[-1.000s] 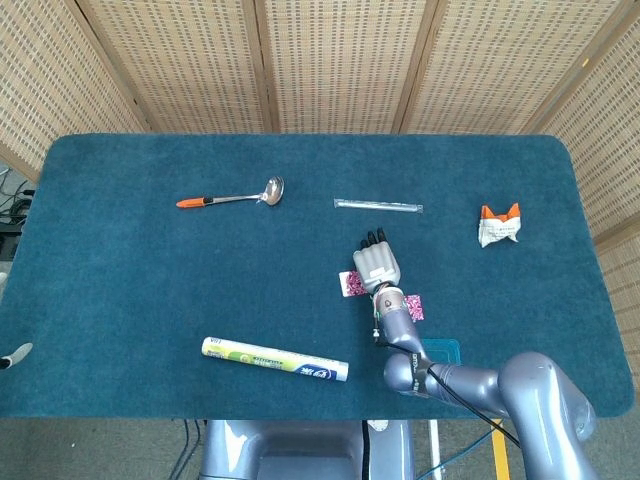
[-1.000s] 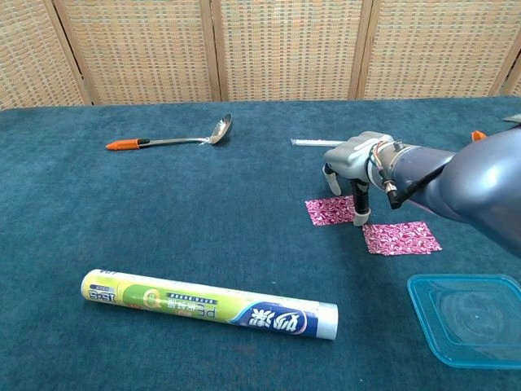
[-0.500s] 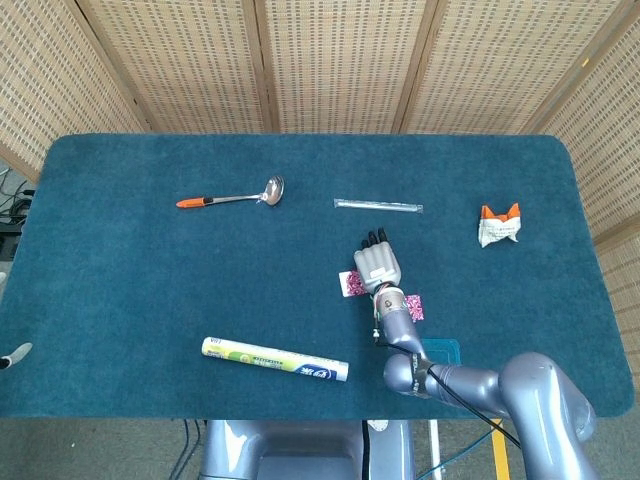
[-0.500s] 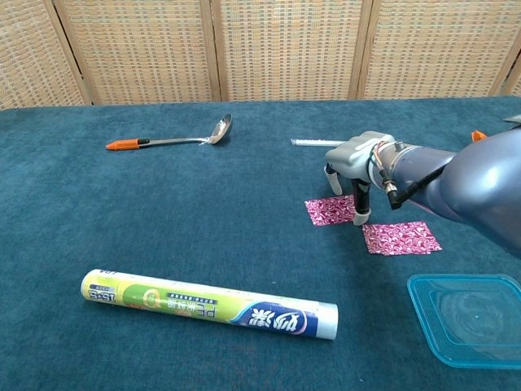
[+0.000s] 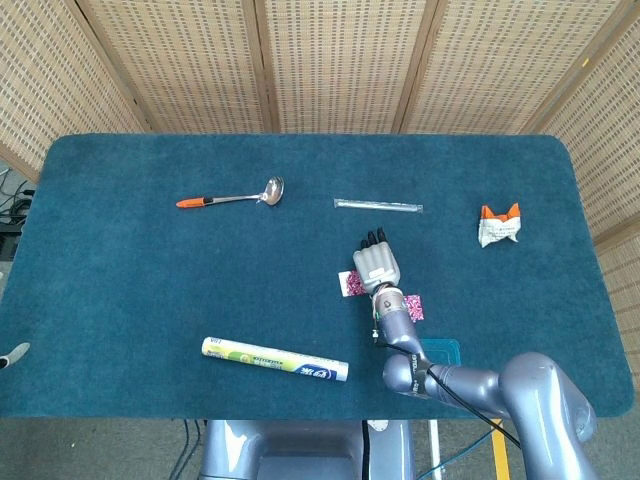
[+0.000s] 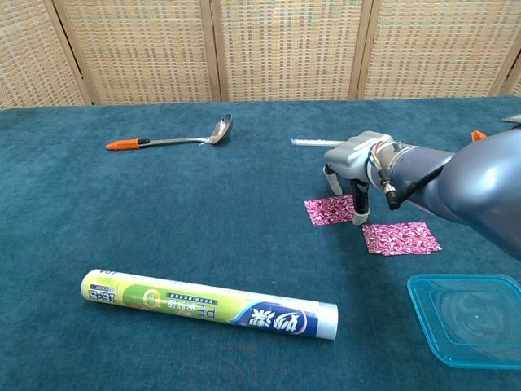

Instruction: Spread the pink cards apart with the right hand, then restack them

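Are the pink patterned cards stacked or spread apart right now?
Spread apart: one pink card under the right hand, the other pink card separate, teal cloth between.

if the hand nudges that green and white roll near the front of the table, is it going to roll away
Probably somewhat. The roll is a long cylinder lying on its side, so a sideways push should set it rolling. The carpet-like blue table cover would likely slow it quickly. It looks light, like boxless wrap, so expect easy movement.

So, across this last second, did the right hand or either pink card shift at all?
Nothing visibly changed. The right hand still stands fingertips-down at the left pink card, with the right pink card lying apart beside it. The ladle, the roll and the plastic container have stayed put.
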{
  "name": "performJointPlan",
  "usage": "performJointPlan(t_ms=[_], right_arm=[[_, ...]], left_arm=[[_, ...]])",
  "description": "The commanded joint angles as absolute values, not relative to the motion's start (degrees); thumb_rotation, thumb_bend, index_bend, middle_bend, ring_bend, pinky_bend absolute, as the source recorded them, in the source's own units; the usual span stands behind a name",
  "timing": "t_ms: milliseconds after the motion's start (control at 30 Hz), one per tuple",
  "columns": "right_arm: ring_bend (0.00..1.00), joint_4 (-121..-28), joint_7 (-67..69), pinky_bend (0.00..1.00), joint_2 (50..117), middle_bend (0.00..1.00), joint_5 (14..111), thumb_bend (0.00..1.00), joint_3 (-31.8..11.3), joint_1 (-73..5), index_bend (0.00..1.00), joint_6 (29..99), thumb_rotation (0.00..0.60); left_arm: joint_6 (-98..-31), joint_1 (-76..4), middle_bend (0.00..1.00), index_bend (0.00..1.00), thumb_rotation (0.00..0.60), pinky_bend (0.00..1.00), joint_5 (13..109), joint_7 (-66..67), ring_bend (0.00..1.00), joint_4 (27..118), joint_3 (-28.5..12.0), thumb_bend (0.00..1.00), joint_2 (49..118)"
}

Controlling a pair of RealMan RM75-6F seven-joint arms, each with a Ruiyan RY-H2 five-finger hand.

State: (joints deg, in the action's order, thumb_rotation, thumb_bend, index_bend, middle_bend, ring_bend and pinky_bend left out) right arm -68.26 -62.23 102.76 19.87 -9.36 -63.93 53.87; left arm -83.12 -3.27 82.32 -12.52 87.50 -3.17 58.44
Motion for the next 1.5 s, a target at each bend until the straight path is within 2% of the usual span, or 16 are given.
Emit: performJointPlan(t_ms=[33,533,967,1500], right_arm=[[0.0,-68.3,-62.4,0.0,102.8,0.2,19.9,0.26,-9.3,-64.0,0.39,53.9,0.6],[0.0,-67.1,-63.4,0.0,103.6,0.2,19.7,0.26,-9.2,-64.3,0.39,53.8,0.6],[0.0,-67.5,-62.8,0.0,103.4,0.23,21.2,0.4,-9.4,-64.0,0.45,54.1,0.6],[0.0,-72.6,-63.0,0.0,100.4,0.23,21.6,0.4,-10.0,-63.7,0.45,56.1,0.6]], left_arm=[[-83.1,-3.3,0.0,0.08,0.6,0.0,82.3,-12.5,0.0,87.5,-3.2,0.14,58.5],[-83.2,-3.0,0.0,0.08,0.6,0.0,82.1,-13.2,0.0,86.8,-3.1,0.14,58.6],[-83.2,-2.9,0.0,0.08,0.6,0.0,82.1,-13.4,0.0,86.6,-3.2,0.14,58.7],[-83.2,-3.0,0.0,0.08,0.6,0.0,82.2,-13.4,0.0,86.6,-3.3,0.14,58.6]])
